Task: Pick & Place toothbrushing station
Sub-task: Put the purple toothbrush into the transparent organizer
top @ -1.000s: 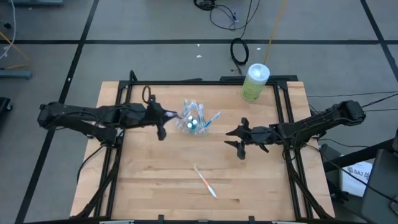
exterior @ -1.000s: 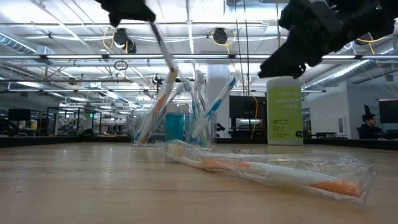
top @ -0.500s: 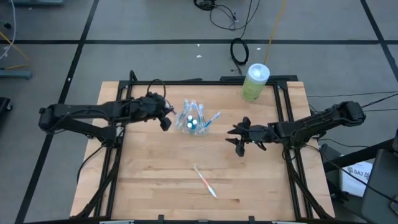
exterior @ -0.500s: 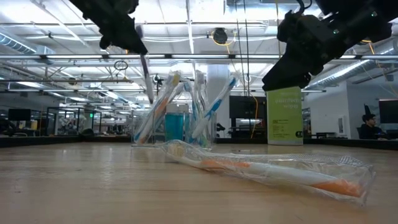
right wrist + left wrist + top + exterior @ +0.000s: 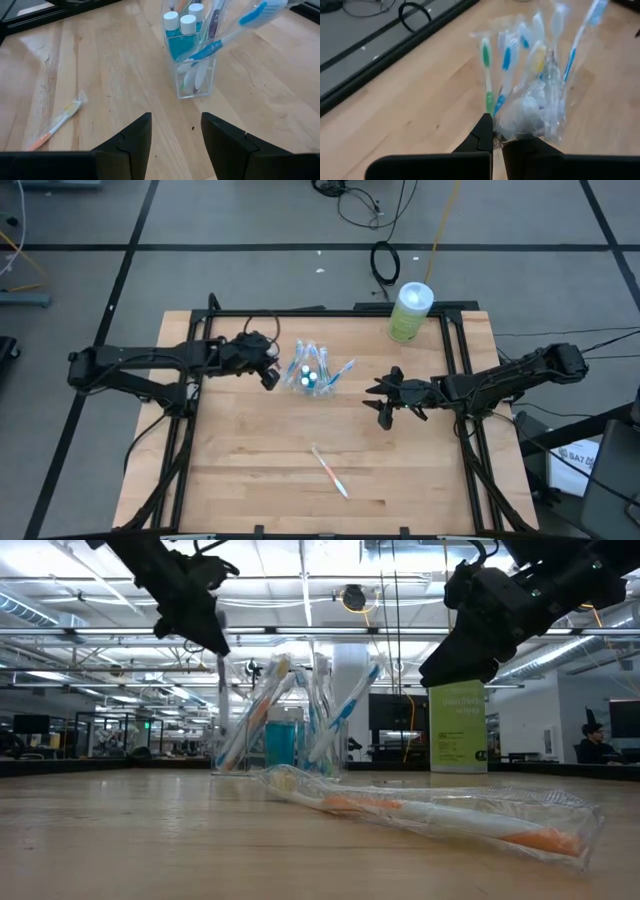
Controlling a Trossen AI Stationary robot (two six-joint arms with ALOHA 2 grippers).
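A clear plastic cup [image 5: 312, 377] stands on the table's far middle, holding several blue, green and orange wrapped toothbrushes and white-capped teal bottles. My left gripper [image 5: 270, 376] hovers just left of the cup, shut on a wrapped purplish toothbrush [image 5: 487, 85]. My right gripper [image 5: 383, 408] is open and empty, right of the cup and above the table. A wrapped orange-and-white toothbrush [image 5: 329, 471] lies flat on the table near the front. My left gripper pinches the purplish toothbrush by its upper end between its two fingertips. The brush runs on past the fingers, along them, head farthest out. In the low view it hangs about upright below the gripper [image 5: 220, 675], left of the cup and clear of the table.
A pale-green canister [image 5: 410, 311] with a white lid stands at the far right corner. Black frame rails run along the table's left, right and far edges. Bare wood lies between the cup and the loose toothbrush. A person sits far off in the room [image 5: 592, 740].
My left gripper has gone a little left, away from the cup, and come lower. The toothbrush it holds has swung from a slant toward the cup to about upright. My right gripper has shifted slightly toward the far edge.
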